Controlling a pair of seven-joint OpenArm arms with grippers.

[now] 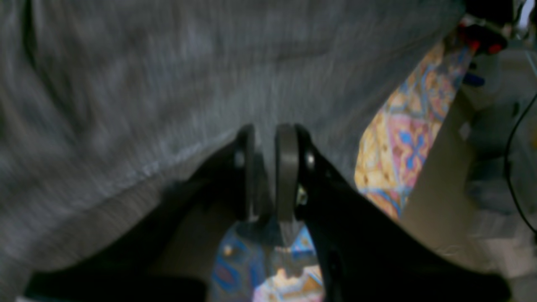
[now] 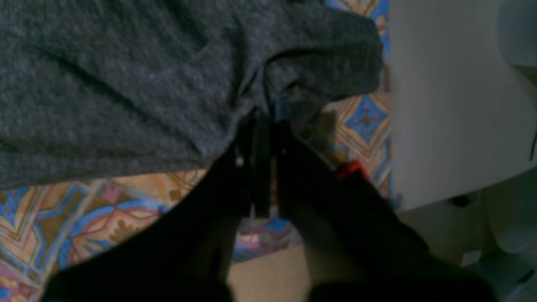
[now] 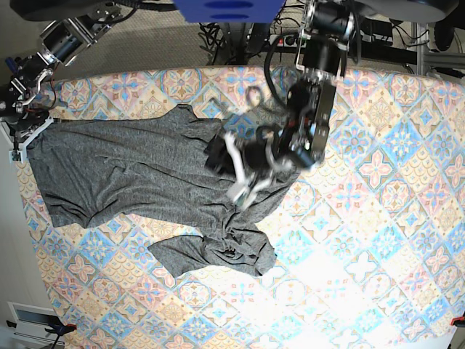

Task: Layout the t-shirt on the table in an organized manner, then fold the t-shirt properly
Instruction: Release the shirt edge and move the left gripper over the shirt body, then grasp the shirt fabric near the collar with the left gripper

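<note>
- At nine o'clock, the right gripper (image 3: 25, 134) is clamped shut on the t-shirt (image 3: 138, 171) at its edge, pinning that end near the tabletop (image 3: 378, 218) rim so the cloth can be drawn taut.
- Centre, the t-shirt lies spread but bunched toward six o'clock.
- At one o'clock, the left gripper (image 3: 243, 185), nearly closed, pinches a fold, seemingly to pull it straight.

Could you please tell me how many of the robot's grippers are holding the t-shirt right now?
2: the right gripper pinches the t-shirt at the table's left edge; the left gripper grips it mid-table.
</note>
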